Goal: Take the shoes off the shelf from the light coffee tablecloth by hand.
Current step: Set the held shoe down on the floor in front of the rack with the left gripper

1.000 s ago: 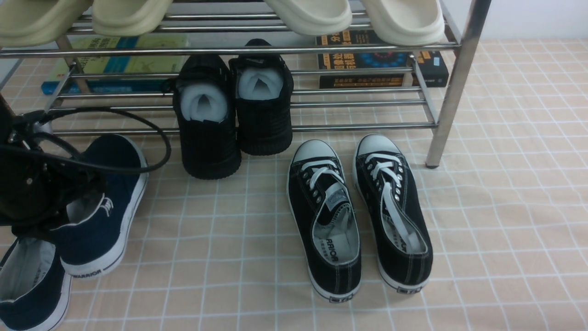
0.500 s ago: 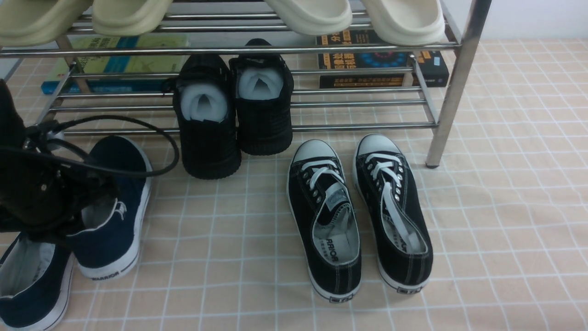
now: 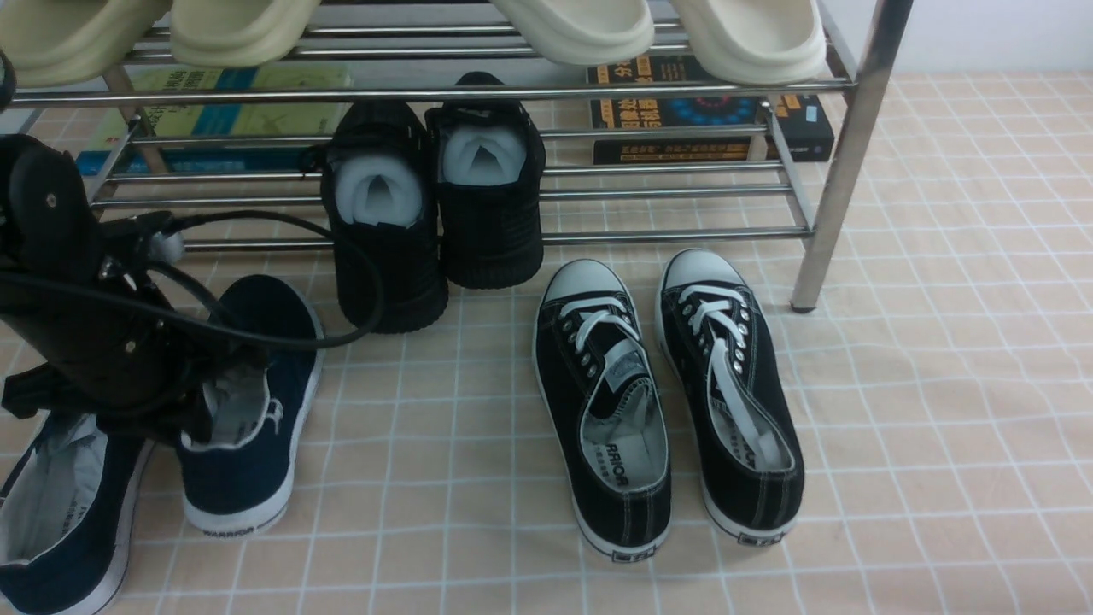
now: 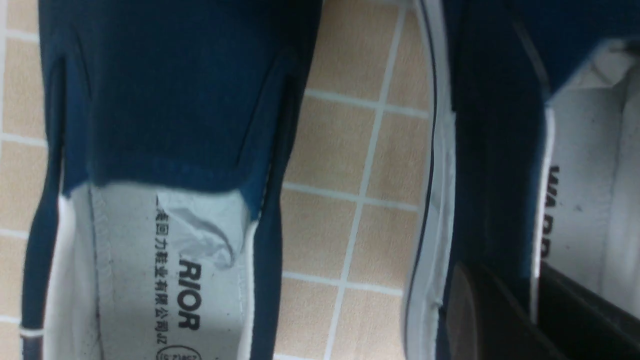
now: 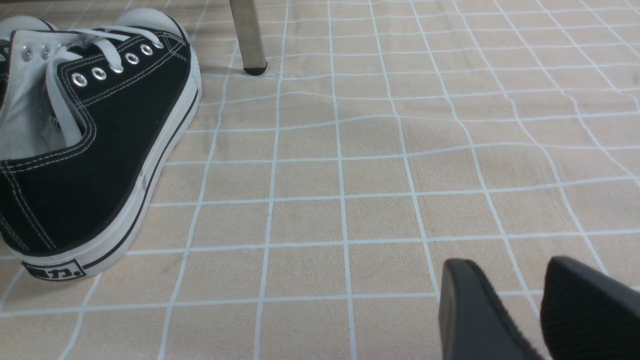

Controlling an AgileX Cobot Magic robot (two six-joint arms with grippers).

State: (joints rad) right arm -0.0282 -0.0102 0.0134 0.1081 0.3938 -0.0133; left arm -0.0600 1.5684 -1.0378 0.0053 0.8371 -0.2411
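Both navy shoes lie on the light coffee tablecloth (image 3: 939,384) at the front left, clear of the shelf (image 3: 841,154). One shoe (image 3: 60,521) is at the left edge. The other shoe (image 3: 248,453) (image 4: 495,125) lies just right of it, toe toward the shelf. My left gripper (image 3: 205,401) (image 4: 532,310) straddles this shoe's side wall at the opening, one finger inside and one outside, partly open around the wall. The left wrist view also shows the neighbouring shoe (image 4: 165,125) with its grey lining. My right gripper (image 5: 520,285) hovers open over bare cloth, holding nothing.
A chunky black pair (image 3: 435,213) sits on the shelf's lowest bars, heels overhanging. Black white-laced sneakers (image 3: 666,401) (image 5: 90,140) lie on the cloth in the middle. Cream slippers (image 3: 581,30) rest on the upper tier, books (image 3: 709,111) behind. A shelf leg (image 5: 247,35) stands near the sneakers.
My left gripper has moved to the right and a little forward, dragging the held navy shoe rightward and away from its partner. The arm's cable swung right with it.
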